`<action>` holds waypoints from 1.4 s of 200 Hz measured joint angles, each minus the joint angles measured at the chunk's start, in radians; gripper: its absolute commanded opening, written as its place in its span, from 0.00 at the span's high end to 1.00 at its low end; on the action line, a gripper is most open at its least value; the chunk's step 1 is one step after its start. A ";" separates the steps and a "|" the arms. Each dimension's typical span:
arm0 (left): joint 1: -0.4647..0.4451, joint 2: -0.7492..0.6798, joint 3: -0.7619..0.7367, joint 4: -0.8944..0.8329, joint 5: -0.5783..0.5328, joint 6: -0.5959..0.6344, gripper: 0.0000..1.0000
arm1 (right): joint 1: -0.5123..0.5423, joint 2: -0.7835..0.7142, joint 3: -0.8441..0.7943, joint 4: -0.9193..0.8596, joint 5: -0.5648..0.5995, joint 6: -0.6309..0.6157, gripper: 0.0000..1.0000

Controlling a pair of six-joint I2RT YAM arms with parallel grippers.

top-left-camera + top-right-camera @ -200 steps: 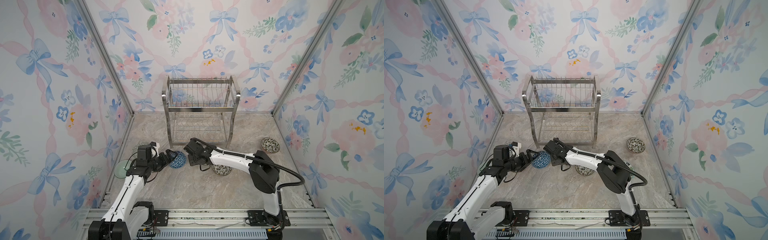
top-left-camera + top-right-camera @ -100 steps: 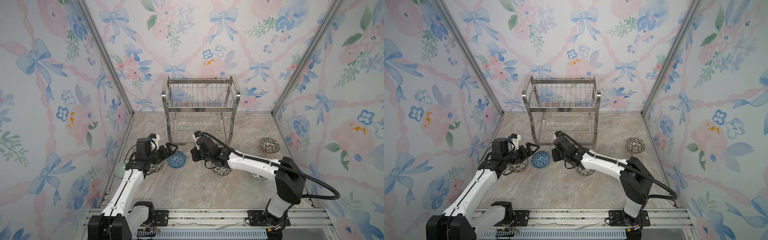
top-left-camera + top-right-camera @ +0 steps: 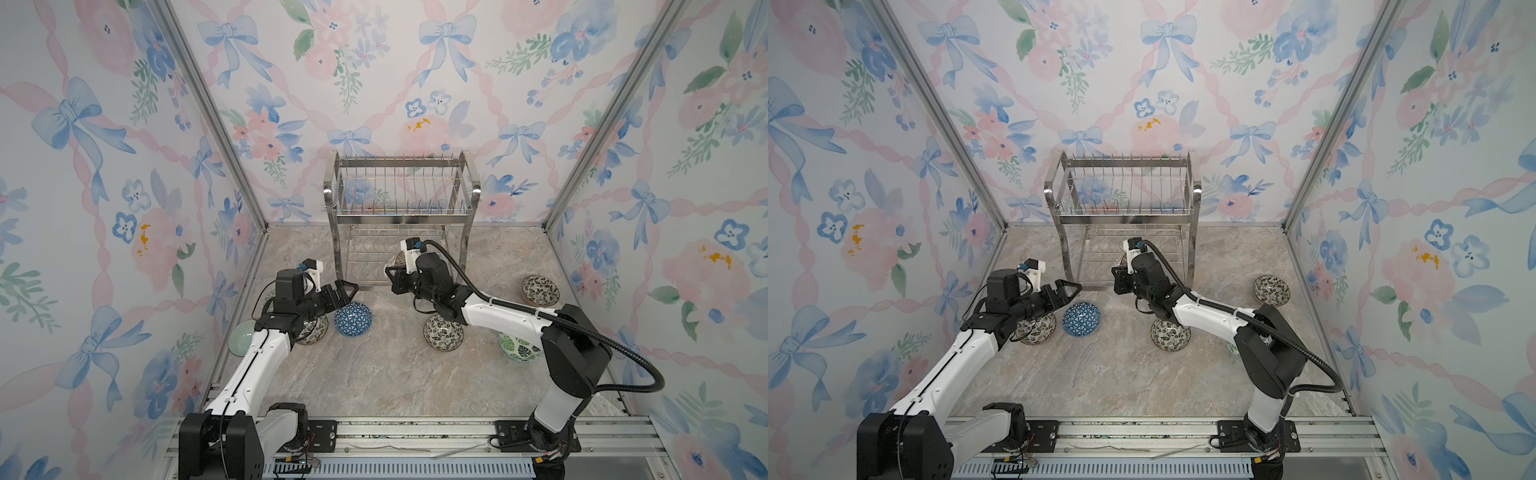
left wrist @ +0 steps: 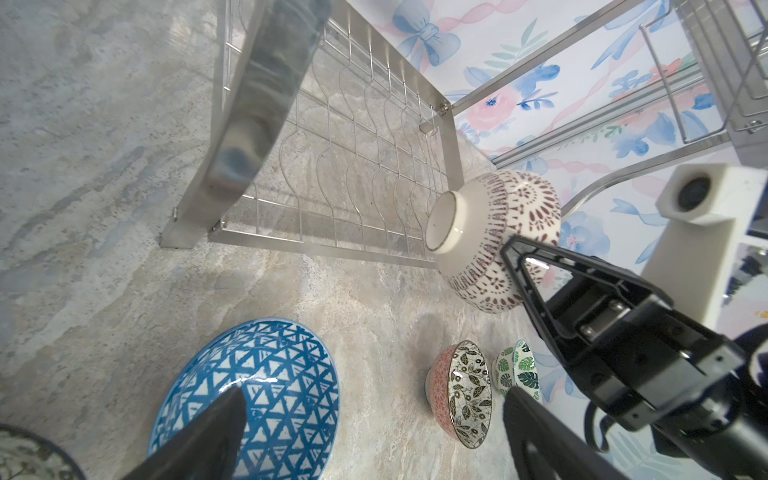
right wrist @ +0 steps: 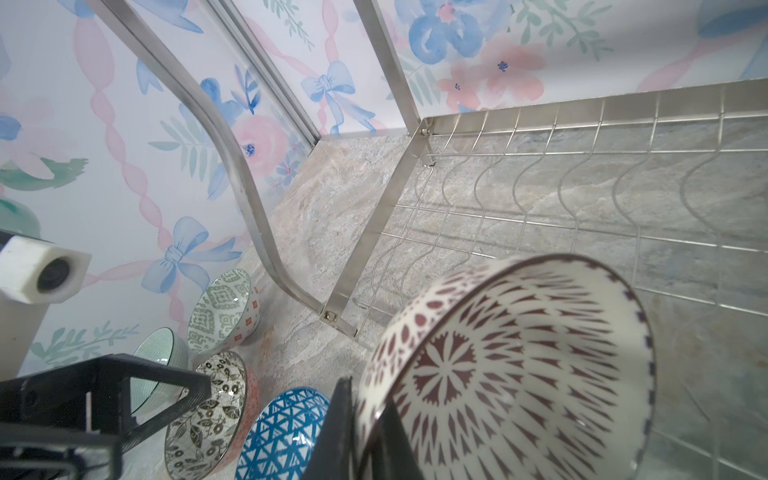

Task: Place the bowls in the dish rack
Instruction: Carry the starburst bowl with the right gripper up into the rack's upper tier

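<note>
Green leaf bowl point(image 3: 515, 348) half hidden behind right arm point(image 3: 498, 318), pale green bowl point(image 3: 239, 338) partly covered by left arm point(image 3: 266, 353), red-patterned bowl point(image 3: 393, 262) mostly masked by that right arm's wrist.

The left arm reaches from its near-left base toward the middle, forearm low over the tabletop; the left gripper point(image 3: 344, 291) points right, its fingers point(image 4: 208, 432) spread wide and holding nothing; the right arm rises from the near-right base, bends at the elbow and stretches left and far; the right gripper point(image 3: 392, 277) pinches the rim of a maroon-patterned bowl point(image 5: 519, 365).
</note>
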 measured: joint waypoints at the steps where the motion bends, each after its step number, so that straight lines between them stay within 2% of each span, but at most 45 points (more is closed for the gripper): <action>1: -0.001 0.001 0.002 0.005 0.001 0.000 0.02 | -0.002 0.003 0.000 0.005 -0.001 0.000 1.00; 75: -0.058 0.024 0.013 0.194 0.013 -0.024 0.02 | -0.034 0.186 0.087 0.158 -0.048 0.028 1.00; 177: -0.071 0.068 -0.016 0.291 0.058 -0.054 0.02 | -0.087 0.438 0.303 0.361 -0.090 0.169 1.00; 280: -0.063 0.084 -0.027 0.317 0.072 -0.091 0.02 | -0.093 0.683 0.697 0.368 -0.139 0.249 1.00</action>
